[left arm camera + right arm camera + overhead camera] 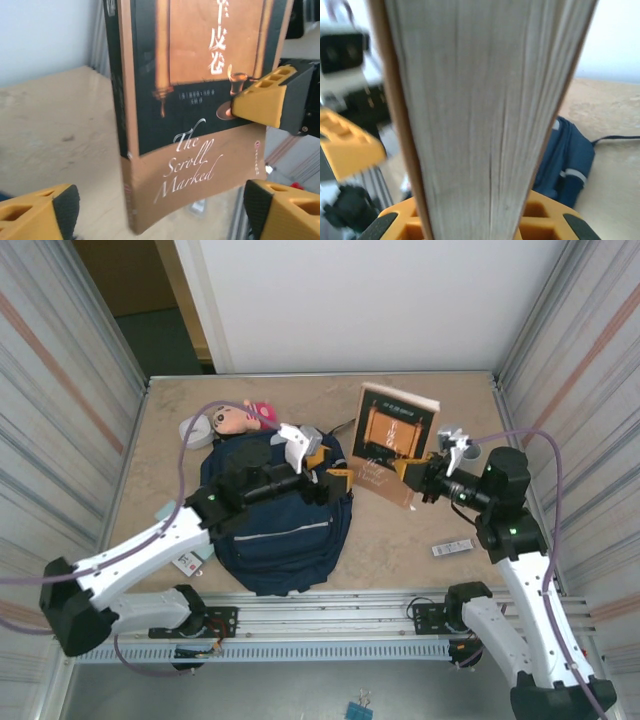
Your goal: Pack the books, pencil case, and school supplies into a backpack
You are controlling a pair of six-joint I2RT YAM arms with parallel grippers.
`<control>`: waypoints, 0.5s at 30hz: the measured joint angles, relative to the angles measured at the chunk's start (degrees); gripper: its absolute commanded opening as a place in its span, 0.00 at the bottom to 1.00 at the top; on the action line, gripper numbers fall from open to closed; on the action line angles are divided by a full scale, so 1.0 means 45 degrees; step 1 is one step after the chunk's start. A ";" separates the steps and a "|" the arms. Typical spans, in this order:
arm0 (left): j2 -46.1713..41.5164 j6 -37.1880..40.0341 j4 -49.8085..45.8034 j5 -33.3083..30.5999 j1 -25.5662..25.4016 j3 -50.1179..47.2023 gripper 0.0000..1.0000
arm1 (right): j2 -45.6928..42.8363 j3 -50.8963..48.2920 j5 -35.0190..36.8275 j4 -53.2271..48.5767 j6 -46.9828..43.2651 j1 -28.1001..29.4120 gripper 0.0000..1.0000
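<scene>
Closest thing was the book [485, 115], page edge turned straight at the right wrist camera, wedged between the yellow fingers [402, 227] of the right gripper [480, 230]; jaws pinched the book across its covers. From the left wrist side one of those fingers sat flat on the front cover at its right edge. Cover was dark with an orange panel, tan band below with white script reading "The Scroll Marked".

From above, the book stood near upright and a bit tilted; its lower edge looked clear of the table [470, 400], though I couldn't be sure. It was outside the backpack [285, 525], just beside the bag's upper right corner.

Left gripper [335, 477] hung over the top end of the backpack, pointing at the book; jaws spread wide, one finger either side of the book's lower end, neither touching it; holding nothing.

Backpack lay flat on the table between the two arms, left forearm crossing over it.

Rest of the kit out on the table: white-and-black bar [452, 547] by the right arm, well apart from the bag; teal pad [165, 510] near the left edge; card pack [188, 562] partly under the left arm by the bag's lower left corner. A doll [240, 418] lay at the bag's far end.
</scene>
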 measured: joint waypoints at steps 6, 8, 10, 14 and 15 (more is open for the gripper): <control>-0.1122 0.5289 -0.3915 -0.0083 -0.0010 0.0928 0.99 | 0.0369 0.0160 0.2336 -0.3283 -0.5892 0.2497 0.00; -0.1224 0.6528 -0.4809 -0.0087 -0.0010 0.1059 0.99 | 0.0607 0.0160 0.3084 -0.4031 -0.7393 0.3283 0.00; -0.1214 0.7621 -0.5595 -0.0097 -0.0010 0.1107 0.99 | 0.0913 0.0165 0.3623 -0.4634 -0.8689 0.3959 0.00; -0.0889 0.8835 -0.6572 -0.0063 -0.0010 0.1122 0.98 | 0.1656 0.0253 0.4095 -0.5396 -1.0190 0.4789 0.00; -0.0714 0.9020 -0.6732 -0.0034 -0.0010 0.1137 0.98 | 0.1846 0.0321 0.4148 -0.5493 -1.0443 0.4925 0.00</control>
